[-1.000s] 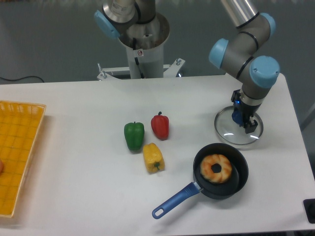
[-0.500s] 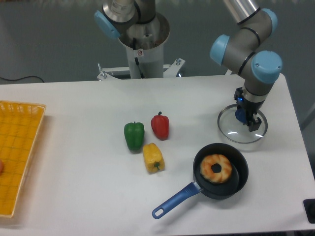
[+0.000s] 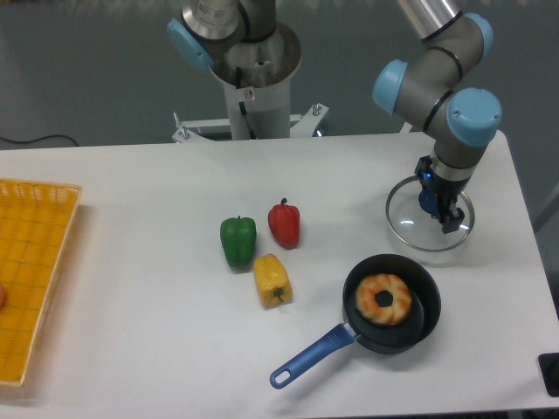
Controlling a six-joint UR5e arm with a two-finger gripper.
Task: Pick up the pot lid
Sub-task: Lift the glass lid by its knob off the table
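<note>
Left lane: I find a wide strip of tabletop [image 3: 148, 288] between the yellow crate [image 3: 35, 262] and the green pepper [image 3: 238, 242].
Peppers: With the red pepper [image 3: 284, 224] and yellow pepper [image 3: 272, 280], it forms a tight obstacle cluster.
Pan gap: I note passage between yellow pepper and pan [image 3: 433, 314]; the handle [image 3: 310, 356] bars the near end.
Behind pan: Claw [image 3: 440, 208] and lid [image 3: 410, 237] obstruct.
</note>
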